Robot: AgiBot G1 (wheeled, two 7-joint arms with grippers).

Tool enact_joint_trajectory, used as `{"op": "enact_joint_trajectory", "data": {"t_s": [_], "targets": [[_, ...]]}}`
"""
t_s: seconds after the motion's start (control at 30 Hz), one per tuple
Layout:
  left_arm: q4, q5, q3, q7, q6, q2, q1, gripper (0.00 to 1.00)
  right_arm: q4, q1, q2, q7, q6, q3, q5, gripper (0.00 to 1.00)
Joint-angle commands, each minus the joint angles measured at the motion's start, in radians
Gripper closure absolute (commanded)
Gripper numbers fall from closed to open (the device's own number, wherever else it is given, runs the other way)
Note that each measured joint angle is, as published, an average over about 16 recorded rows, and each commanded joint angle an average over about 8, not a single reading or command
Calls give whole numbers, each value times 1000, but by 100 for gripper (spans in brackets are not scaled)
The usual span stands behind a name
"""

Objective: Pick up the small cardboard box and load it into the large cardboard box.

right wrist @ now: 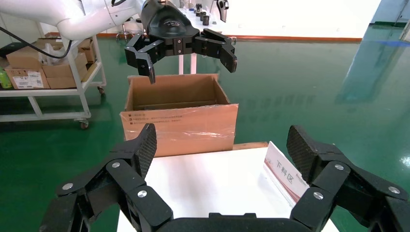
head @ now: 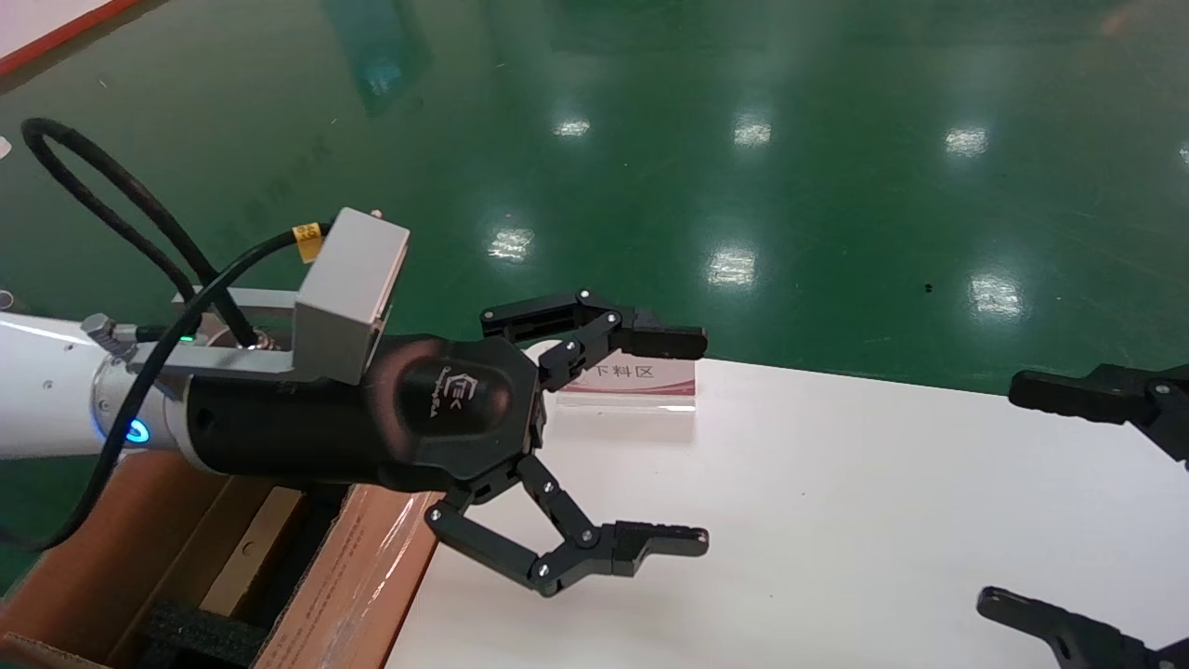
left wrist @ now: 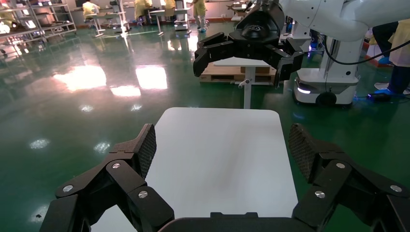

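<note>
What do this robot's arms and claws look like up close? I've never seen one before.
The left gripper is glossy black with a small logo, bare screws at its linkages and textured finger pads. A grey camera box sits on its wrist, trailing black cable with a yellow tag. The white arm carries a blue light ring. The right gripper looks identical.

We see bright overhead lights glaring off the glossy green floor [head: 743,186]; the white table [head: 836,520] looks washed out.
</note>
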Motion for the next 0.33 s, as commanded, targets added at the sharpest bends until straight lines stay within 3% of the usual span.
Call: {"op": "enact_joint_trajectory", "data": {"t_s": [0.03, 0.33], "targets": [[0, 0, 0, 0, 0, 0, 0, 0, 0, 0, 0, 0, 0, 0, 0, 0], [0, 0, 0, 0, 0, 0, 0, 0, 0, 0, 0, 0, 0, 0, 0, 0]]}}
